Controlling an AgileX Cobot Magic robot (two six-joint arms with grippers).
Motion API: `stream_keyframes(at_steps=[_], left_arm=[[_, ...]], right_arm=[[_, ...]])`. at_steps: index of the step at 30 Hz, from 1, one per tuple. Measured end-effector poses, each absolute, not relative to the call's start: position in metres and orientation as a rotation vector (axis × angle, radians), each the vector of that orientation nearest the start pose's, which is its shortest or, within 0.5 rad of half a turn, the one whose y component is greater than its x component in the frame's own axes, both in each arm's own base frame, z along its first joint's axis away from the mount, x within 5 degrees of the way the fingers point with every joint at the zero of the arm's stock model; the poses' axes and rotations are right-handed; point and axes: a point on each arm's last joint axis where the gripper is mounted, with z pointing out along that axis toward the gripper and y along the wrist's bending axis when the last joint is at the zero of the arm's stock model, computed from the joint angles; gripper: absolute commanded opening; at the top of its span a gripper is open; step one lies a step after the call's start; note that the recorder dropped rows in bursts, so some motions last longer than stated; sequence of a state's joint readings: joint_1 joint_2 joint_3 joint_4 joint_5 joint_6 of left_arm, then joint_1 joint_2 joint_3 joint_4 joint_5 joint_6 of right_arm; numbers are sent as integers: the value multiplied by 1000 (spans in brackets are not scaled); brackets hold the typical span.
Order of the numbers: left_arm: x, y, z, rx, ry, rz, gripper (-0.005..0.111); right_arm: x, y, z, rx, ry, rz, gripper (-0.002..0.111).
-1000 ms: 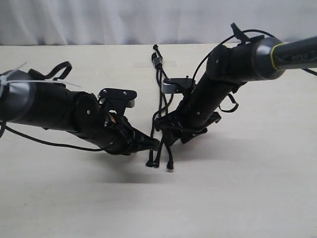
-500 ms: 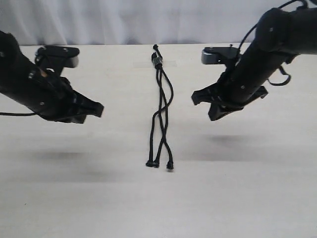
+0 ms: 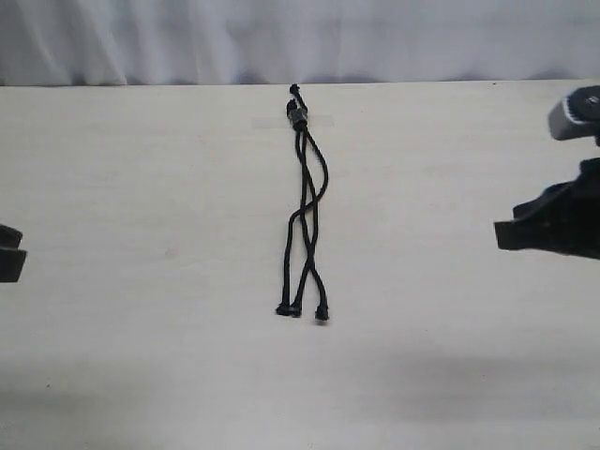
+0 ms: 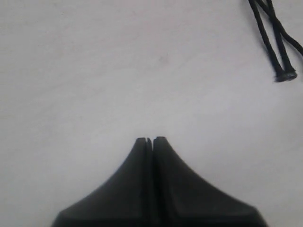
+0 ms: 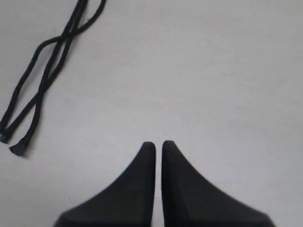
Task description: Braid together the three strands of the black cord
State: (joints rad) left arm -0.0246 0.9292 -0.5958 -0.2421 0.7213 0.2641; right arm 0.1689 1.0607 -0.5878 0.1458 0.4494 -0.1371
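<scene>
left hand (image 3: 7,251): far left edge of the exterior frame, mostly cut off. The wrist view shows its fingers pressed together with nothing between them. It is well apart from the cord.
black cord (image 3: 302,202): centre of frame, flat on the tabletop (image 3: 141,187), running from upper centre down to the middle. The bound head (image 3: 298,114) is at the upper end, near the tabletop's back edge.
three strands (image 3: 298,272): cross each other a few times in loose open loops, not a tight plait. The knobby tips (image 3: 300,309) lie just beside one another at the lower end. Nothing holds them.
right hand (image 3: 499,234): right edge of frame, fingers together with only a hairline gap, empty, well apart from the cord.
why so: my guess is both hands are still moving apart so the cord lies in plain view. The braid could be finished or paused, can't tell which.
around: white curtain (image 3: 281,37) behind. A faint pale patch (image 3: 319,120) sits at the head, maybe tape pinning it, too faint to be sure.
in the way: nothing between either hand and the strands.
</scene>
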Motion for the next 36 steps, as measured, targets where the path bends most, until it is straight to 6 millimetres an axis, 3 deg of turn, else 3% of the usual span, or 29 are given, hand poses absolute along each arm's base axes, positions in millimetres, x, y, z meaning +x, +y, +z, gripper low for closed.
stream_keyframes(at_steps=[5,8,18,23,29,36], left_arm=[[148,-16,251,165,2478,-285,0],[146,-20,244,215,2435,-369,0],[152,-18,248,182,2352,-327,0],[152,-17,248,181,2351,-325,0],[152,-17,248,180,2350,-324,0],[152,-17,248,180,2350,-324,0]], right_arm=[[147,30,258,-190,2174,166,4],[109,23,266,-174,1990,177,4],[41,12,289,-153,1576,191,4],[28,9,292,-148,1497,194,4],[27,9,293,-147,1488,194,4],[35,10,272,-149,1552,174,4]])
